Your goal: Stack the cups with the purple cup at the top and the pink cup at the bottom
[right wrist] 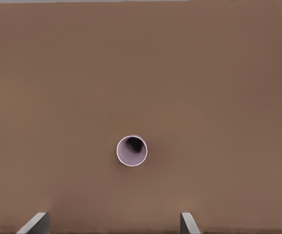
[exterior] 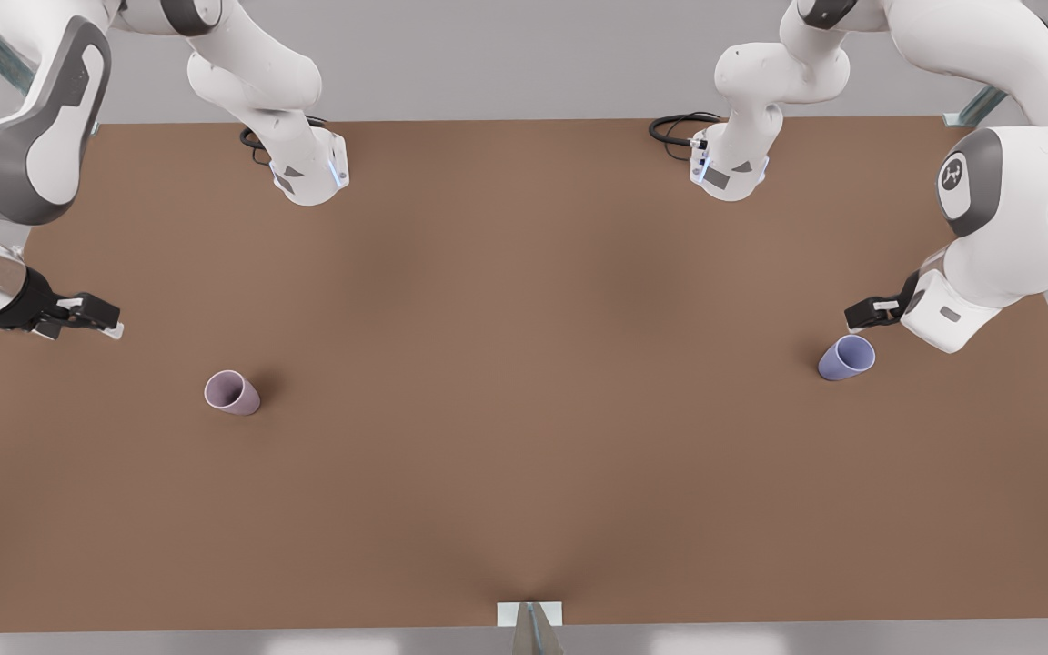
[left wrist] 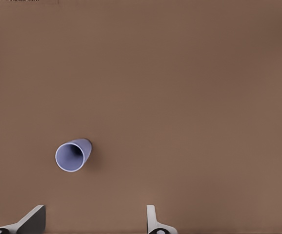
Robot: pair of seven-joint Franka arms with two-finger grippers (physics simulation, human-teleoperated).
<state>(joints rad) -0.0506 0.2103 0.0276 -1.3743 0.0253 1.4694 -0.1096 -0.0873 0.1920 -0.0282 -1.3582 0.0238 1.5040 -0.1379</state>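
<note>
Matt brown table [exterior: 524,409], smooth plastic-looking pink cup [exterior: 232,392] and purple cup [exterior: 846,357] (both unglossed), glossy white arm shells.

no readable words or numbers, small white emblem on arm joint [exterior: 952,175], perhaps a logo

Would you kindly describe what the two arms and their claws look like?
Both arms have glossy white rounded shells with grey joint panels; one joint cap carries a small red light. Black cables coil at the two white bases. The left claw and the right claw are black with pale finger pads, and both are open.
</note>
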